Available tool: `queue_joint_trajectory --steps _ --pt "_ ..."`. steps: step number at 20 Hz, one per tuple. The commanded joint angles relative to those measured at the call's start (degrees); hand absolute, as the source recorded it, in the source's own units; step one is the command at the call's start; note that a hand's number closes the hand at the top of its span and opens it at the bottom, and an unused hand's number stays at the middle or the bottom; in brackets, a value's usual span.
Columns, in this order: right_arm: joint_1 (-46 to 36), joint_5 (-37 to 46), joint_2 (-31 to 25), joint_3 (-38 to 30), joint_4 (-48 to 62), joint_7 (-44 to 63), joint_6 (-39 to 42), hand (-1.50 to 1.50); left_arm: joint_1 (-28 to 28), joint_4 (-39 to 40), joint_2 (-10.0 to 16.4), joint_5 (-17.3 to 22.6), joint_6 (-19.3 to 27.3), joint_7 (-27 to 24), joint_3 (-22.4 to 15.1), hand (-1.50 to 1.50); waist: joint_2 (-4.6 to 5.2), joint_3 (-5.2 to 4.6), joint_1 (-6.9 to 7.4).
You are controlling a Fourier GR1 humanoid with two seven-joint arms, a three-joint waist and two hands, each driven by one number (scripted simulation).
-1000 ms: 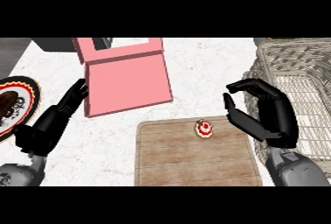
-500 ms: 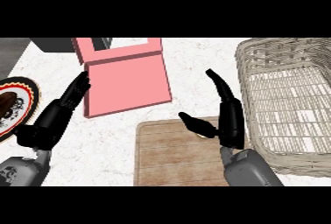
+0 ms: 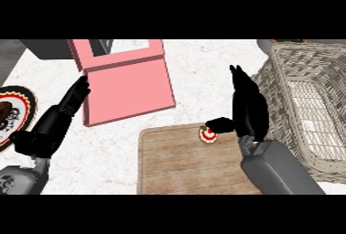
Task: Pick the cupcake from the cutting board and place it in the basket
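Cupcake (image 3: 208,134) back in view after half second hidden under thumb, sits at far edge of cutting board (image 3: 182,169). Right hand (image 3: 247,107) just beside it, fingers straight, thumb reaching over cupcake, nothing gripped. Basket (image 3: 287,68) right. Left hand (image 3: 59,118) open, resting left.

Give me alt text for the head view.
The right hand, fingers straight, has its thumb beside a cupcake near the far edge of the wooden cutting board. A wicker basket stands to its right; the left hand rests open at left.
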Motion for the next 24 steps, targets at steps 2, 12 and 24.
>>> queue_joint_trajectory --steps 2,12,24 --pt "-4.0 -2.99 2.94 3.19 -6.75 16.93 20.33 -1.5 0.0 0.95 0.67 0.77 -1.54 -0.25 0.77 0.0 0.1 0.23 0.09" --pt "-6.2 -12.19 4.41 -1.3 -26.96 36.37 38.38 -1.5 0.35 -1.77 -1.7 -1.57 1.08 0.64 -0.43 0.0 0.41 0.56 -0.16" --pt "3.2 -4.31 6.64 0.85 -33.82 34.62 34.71 -1.5 1.29 0.23 -3.01 -1.84 -1.49 -2.02 0.81 0.0 1.33 0.63 1.48"
